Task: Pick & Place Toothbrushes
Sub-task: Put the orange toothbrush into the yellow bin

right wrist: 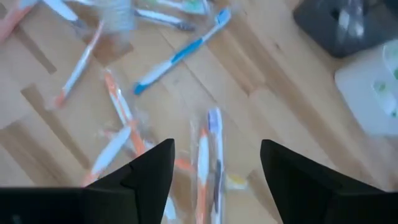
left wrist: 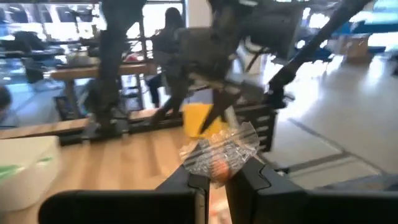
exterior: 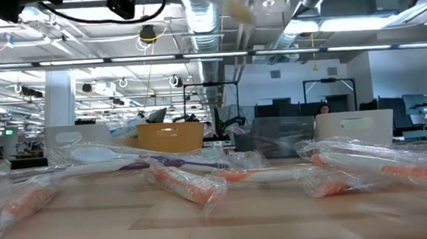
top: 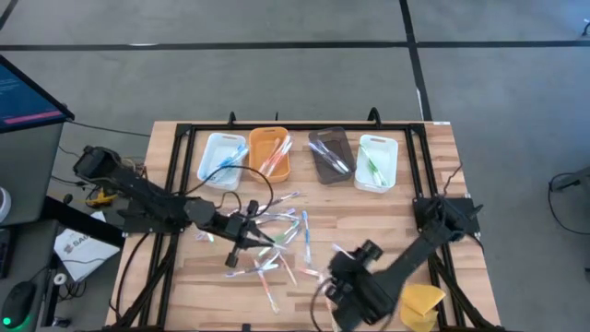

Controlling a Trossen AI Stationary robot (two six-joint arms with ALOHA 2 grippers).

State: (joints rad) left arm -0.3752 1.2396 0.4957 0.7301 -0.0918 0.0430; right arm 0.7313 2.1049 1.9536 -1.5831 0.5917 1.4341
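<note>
Many toothbrushes (top: 277, 242) in clear wrappers, with orange, blue and white handles, lie heaped on the middle of the wooden table (top: 433, 184); the low view shows them close up (exterior: 188, 183). My left gripper (top: 251, 231) reaches over the heap from the left. It is shut on one wrapped toothbrush (left wrist: 219, 152) with an orange handle. At the heap's near right, my right gripper (top: 346, 275) hangs open and tilted down over loose toothbrushes (right wrist: 208, 155), touching none of them. My left gripper pinches the wrapped toothbrush between its two shut fingers (left wrist: 186, 183); an orange bit (left wrist: 217, 169) shows right at the fingertips. The crumpled clear wrapper (left wrist: 224, 146) stands out above and beyond them. The fingers lie level, pointing toward the table's right. Which end of the brush they have is hidden.
Four small trays stand in a row at the far edge: white (top: 224, 159), orange (top: 269, 152), brown (top: 330, 154), white (top: 376, 161), each with toothbrushes inside. A yellow sponge-like lump (top: 422, 304) lies at the near right corner. A black frame (top: 295, 126) borders the table.
</note>
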